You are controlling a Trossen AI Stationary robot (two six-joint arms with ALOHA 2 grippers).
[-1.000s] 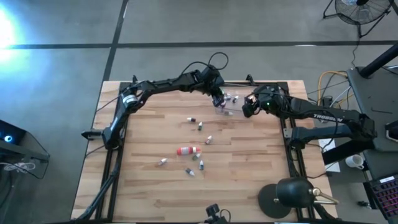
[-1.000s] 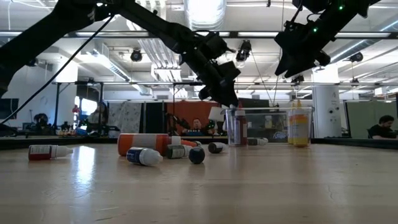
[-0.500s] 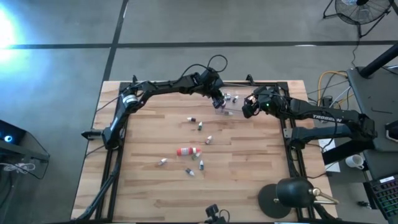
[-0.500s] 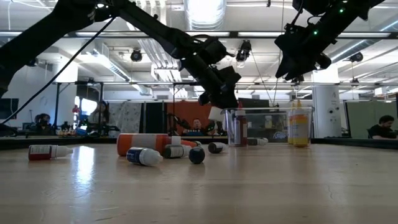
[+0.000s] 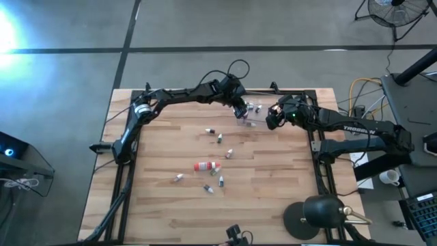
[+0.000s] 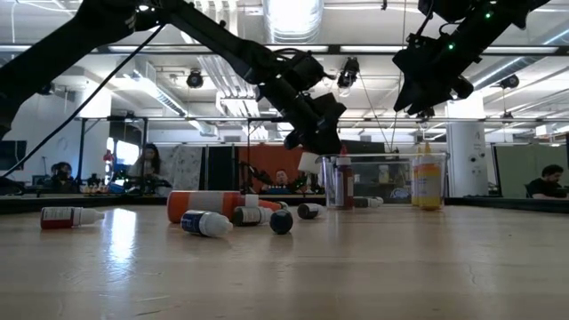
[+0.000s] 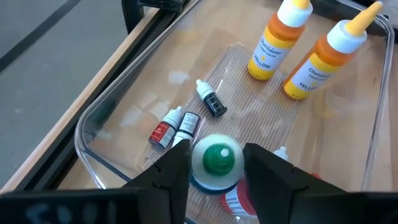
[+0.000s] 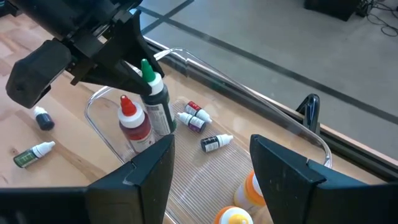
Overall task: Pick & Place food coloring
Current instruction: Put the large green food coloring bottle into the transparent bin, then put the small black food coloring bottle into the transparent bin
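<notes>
My left gripper [image 7: 216, 177] hangs over the near end of a clear plastic box [image 7: 87, 134] at the table's far edge and is shut on a dark green-capped food coloring bottle [image 8: 158, 106]. A red-capped bottle [image 8: 134, 124] stands beside it in the box. Two yellow bottles [image 7: 270, 46] stand at the box's other end, with small ones [image 7: 211, 102] lying between. My right gripper [image 8: 211, 180] is open, raised just right of the box [image 5: 252, 113]. More little bottles [image 5: 218, 137] lie on their sides on the table. My left gripper pinches the green-capped bottle's body [image 8: 163, 115] between its two fingers [image 7: 171, 174], coming from above and slanting down. The bottle stands upright with its green tip [image 8: 147, 67] up, low inside the box. Whether its base touches the box floor, I cannot tell.
Several small bottles are scattered mid-table, among them a larger red-and-white one [image 5: 207, 165] and others nearer [image 5: 208, 188]. A black lamp [image 5: 317, 215] stands at the near right corner. People sit in the room beyond the table in the low view.
My left gripper, still shut on the green-capped bottle, has barely moved. The rest stands as before.
</notes>
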